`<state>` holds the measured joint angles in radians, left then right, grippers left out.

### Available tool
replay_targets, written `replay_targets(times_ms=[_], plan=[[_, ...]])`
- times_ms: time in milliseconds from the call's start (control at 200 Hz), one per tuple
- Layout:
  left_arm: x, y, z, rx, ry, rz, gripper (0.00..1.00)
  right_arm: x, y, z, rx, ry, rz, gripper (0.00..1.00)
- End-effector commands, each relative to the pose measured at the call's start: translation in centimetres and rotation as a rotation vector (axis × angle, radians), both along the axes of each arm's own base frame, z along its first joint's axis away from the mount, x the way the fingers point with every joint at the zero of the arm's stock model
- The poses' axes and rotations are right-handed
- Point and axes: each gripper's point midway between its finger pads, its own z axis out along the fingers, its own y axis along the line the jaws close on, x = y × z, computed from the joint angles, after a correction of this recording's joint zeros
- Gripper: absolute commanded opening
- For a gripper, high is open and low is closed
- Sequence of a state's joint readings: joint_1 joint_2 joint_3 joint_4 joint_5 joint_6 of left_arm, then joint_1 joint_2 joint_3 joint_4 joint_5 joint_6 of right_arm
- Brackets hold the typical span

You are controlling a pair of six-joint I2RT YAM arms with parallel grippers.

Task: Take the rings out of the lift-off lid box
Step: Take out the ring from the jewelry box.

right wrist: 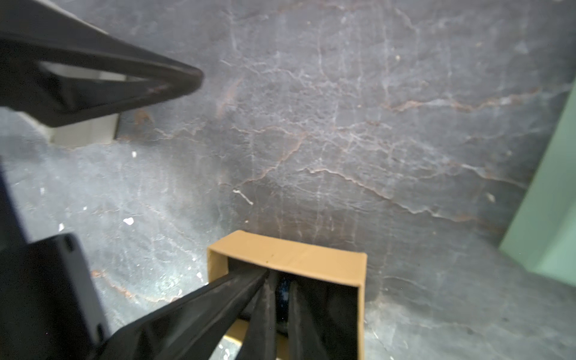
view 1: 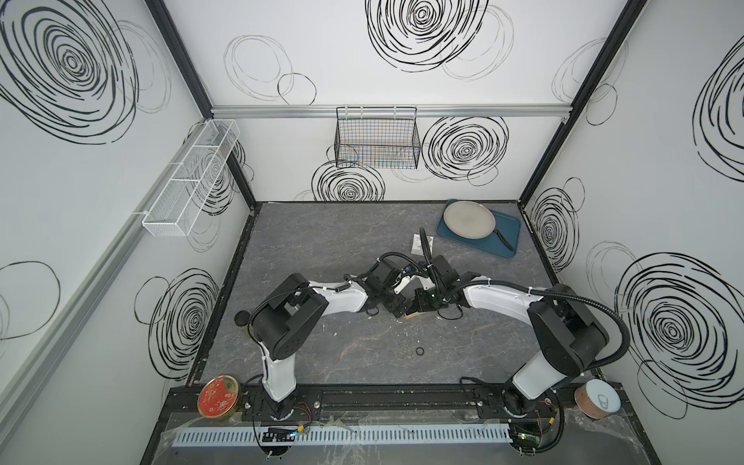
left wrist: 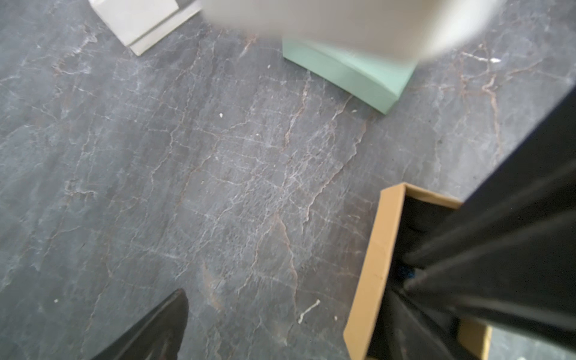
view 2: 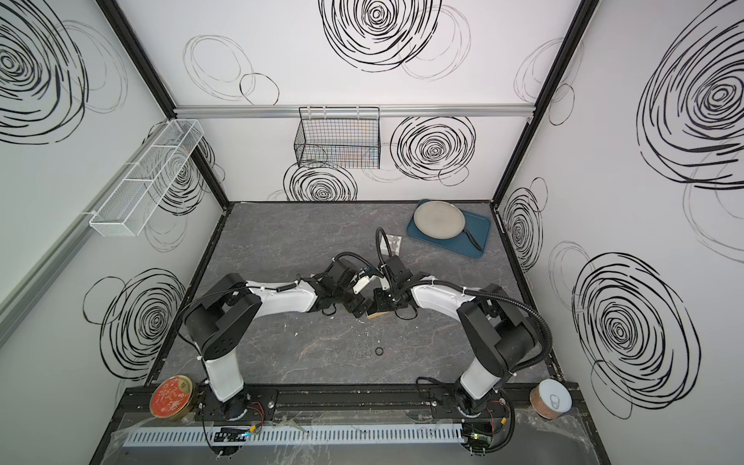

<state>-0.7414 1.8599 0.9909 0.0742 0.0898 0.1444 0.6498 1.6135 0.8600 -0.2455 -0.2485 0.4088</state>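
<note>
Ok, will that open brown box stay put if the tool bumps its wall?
Doubtful: the brown box looks like thin, light cardboard, so it may slide on the smooth table. With the right tool inside, a snag might tip it.

Right gripper [right wrist: 280,282], pinched shut, crowds the brown cardboard box [right wrist: 290,254]; open tabletop [left wrist: 218,187] stretches between it, the mint-green box [left wrist: 352,71] and white box [left wrist: 140,21].
</note>
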Motion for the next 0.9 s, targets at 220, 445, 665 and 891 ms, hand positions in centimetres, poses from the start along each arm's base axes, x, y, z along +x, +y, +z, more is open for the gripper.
replay_targets(times_ms=[220, 445, 665, 891], plan=[[-0.1, -0.4, -0.3, 0.009, 0.013, -0.011, 1.00, 0.4, 0.6, 2.6, 0.131, -0.055, -0.018, 0.00], [-0.1, -0.3, -0.5, 0.013, 0.017, -0.009, 1.00, 0.4, 0.4, 3.1, 0.189, -0.060, -0.034, 0.00], [-0.1, -0.3, -0.7, 0.017, 0.020, -0.008, 1.00, 0.4, -0.1, 3.8, 0.219, -0.067, -0.046, 0.00], [0.1, -0.5, 0.2, 0.009, 0.009, -0.012, 1.00, -1.5, -1.3, 4.3, 0.238, -0.054, -0.049, 0.00]])
